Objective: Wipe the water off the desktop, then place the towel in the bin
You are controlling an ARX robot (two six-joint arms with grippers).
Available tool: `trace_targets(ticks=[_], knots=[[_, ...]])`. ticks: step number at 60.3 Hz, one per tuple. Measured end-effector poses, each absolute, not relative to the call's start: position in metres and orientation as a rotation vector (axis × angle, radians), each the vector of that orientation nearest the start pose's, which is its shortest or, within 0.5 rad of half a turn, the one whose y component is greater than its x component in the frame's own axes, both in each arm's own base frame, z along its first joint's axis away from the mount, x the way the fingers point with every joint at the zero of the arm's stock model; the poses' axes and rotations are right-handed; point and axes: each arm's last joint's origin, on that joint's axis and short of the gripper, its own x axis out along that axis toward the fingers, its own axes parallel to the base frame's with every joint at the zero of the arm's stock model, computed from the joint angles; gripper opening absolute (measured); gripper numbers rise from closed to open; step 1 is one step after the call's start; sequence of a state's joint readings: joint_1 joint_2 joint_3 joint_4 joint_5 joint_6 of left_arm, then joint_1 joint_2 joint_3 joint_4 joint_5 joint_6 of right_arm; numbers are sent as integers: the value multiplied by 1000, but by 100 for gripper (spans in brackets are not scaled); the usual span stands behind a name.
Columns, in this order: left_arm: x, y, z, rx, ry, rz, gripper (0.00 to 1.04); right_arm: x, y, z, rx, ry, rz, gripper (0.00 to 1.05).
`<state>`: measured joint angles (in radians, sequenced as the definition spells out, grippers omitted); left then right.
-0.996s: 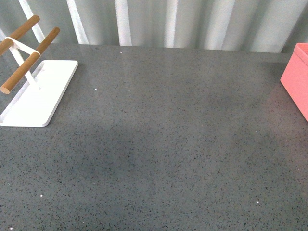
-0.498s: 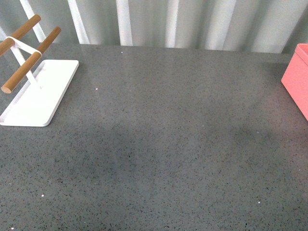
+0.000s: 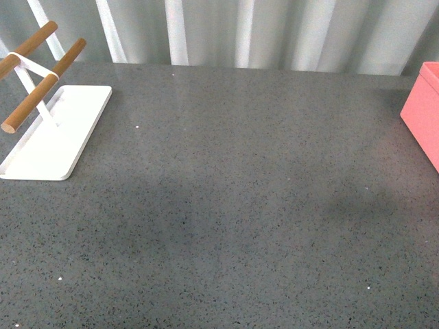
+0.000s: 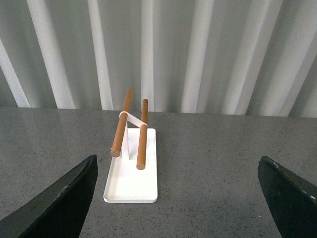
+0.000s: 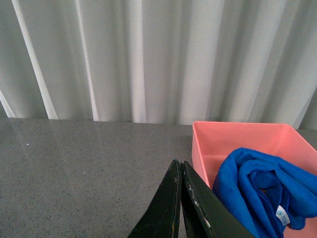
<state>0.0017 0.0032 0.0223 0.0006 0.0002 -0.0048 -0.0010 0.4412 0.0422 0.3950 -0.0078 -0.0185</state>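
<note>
The blue towel point(image 5: 265, 191) lies bunched inside the salmon-pink bin point(image 5: 233, 134), seen in the right wrist view. My right gripper point(image 5: 179, 163) is shut with nothing between its fingers, held over the desktop point(image 5: 84, 163) just beside the bin. In the front view only a corner of the bin point(image 3: 422, 110) shows at the right edge of the speckled grey desktop point(image 3: 233, 199); neither arm appears there. My left gripper point(image 4: 178, 171) is open and empty above the desktop point(image 4: 208, 173), facing the white rack.
A white tray base with wooden bars point(image 3: 48, 130) stands at the back left; the left wrist view shows the white rack point(image 4: 131, 158) ahead of the open fingers. A pleated white curtain point(image 3: 240, 31) runs behind the desktop's far edge.
A faint shadow on the desktop's right side has drifted toward the front. Nothing else differs in the front view.
</note>
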Motion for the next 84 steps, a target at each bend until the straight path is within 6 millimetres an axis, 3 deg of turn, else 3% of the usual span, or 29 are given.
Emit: trace_targets(ticks=[66,84], knots=[[96,0,171,-5,-21,1,98,97,0,171,-11,-18,3,3],[96,0,171,-5,-21,1,98,97,0,171,-11,-19,3,56]])
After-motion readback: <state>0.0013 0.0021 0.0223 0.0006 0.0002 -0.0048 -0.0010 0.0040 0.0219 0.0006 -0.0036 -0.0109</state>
